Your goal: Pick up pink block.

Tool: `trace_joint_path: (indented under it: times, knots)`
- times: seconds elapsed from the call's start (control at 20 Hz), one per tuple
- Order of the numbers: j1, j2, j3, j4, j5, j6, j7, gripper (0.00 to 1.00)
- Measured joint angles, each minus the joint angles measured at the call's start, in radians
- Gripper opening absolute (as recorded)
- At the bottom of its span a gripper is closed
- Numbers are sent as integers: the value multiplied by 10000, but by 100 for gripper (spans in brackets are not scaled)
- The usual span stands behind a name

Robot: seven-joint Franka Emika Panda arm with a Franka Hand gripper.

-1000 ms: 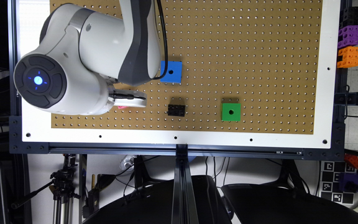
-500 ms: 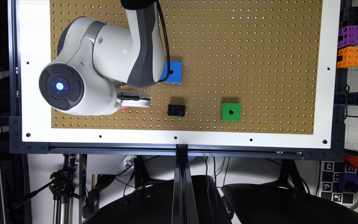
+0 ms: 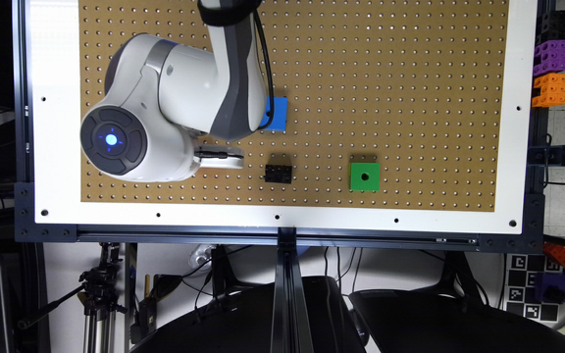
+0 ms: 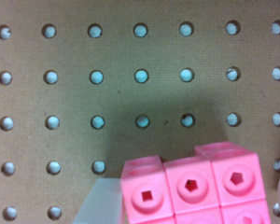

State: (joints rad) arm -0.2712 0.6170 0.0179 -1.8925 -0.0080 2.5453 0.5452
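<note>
Flanking the pink block (image 4: 196, 186) in the wrist view were two pale, blurred fingers (image 4: 102, 205), the left one touching or almost touching the block's left end, the right one separated from it by a gap, so the gripper (image 4: 191, 205) looked still open around the block. The block sat squarely between them, a row of joined cubes with a recessed hole in each upward face, and a second row partly cut off by the frame edge. A dark shadow lay on the pegboard (image 4: 140, 60) just beyond it, toward twelve o'clock in that picture.

In the exterior view, the gripper (image 3: 218, 158) showed as a white part jutting toward three o'clock from beneath the big white wrist joint (image 3: 115, 142) with its blue light; the pink block itself could not be made out there, being under the arm.

From the gripper, the black block (image 3: 278, 173) lay near at about four o'clock, apart from it. The blue square (image 3: 276, 113) sat at roughly one o'clock, partly covered by the arm's grey link. The green square (image 3: 365, 176), with one centre hole, lay farther out at three to four o'clock, beyond the black block. Well off the board, at the exterior view's right edge, purple and orange blocks (image 3: 550, 73) were stacked.
</note>
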Motion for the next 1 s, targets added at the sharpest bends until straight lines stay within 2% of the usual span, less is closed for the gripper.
trace_joint_path:
  times: [0.5, 0.55, 1.0]
  knots:
    - [-1, 84, 5, 26, -1, 50, 0, 100]
    - [-4, 73, 5, 26, 0, 50, 1, 0]
    - [-4, 71, 5, 25, 0, 41, 1, 0]
